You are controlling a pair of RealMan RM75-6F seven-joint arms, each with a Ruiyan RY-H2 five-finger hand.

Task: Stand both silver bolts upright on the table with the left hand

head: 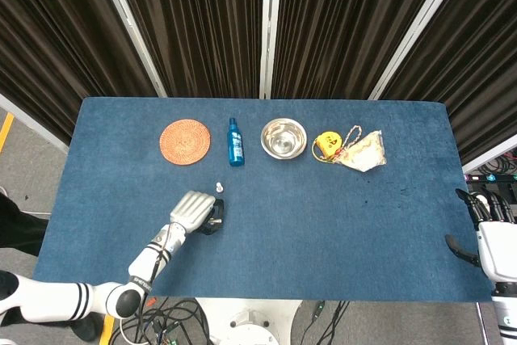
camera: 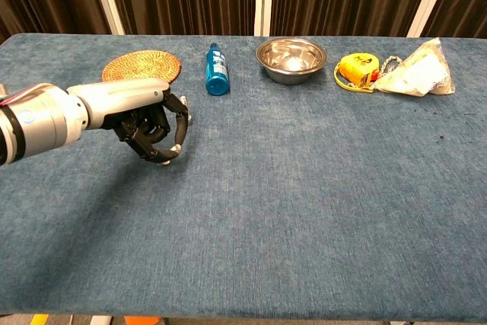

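1. Head view: the left hand point(head: 194, 210) is low over the blue carpeted table point(head: 339, 232), palm down, fingers curled under. Whether anything sits inside the curl cannot be told here.
2. One small silver bolt point(head: 218, 188) stands on the cloth just beside the hand, at its 1 o'clock, apart from the fingers.
3. A second bolt cannot be made out in this view.
4. Along the far side run a round woven rattan coaster point(head: 185, 142), a blue plastic bottle point(head: 235, 142) lying on its side, a round steel bowl point(head: 283, 137), a yellow tape measure point(head: 328, 145) and a crumpled white bag point(head: 365, 152), the last two touching.
5. The right hand point(head: 477, 228) is at the table's 3 o'clock edge, off the cloth; only part of it shows, so its fingers cannot be judged.
6. Chest view: the left hand point(camera: 152, 129) hangs with dark fingers point(camera: 176, 129) curled inward and tips near the cloth; a held object cannot be confirmed.
7. A pale speck at the fingers' 1 o'clock may be the bolt, too small to tell.
8. Coaster point(camera: 142, 66), bottle point(camera: 217, 70), bowl point(camera: 291, 59), tape measure point(camera: 359, 68) and bag point(camera: 417, 71) line the far edge.
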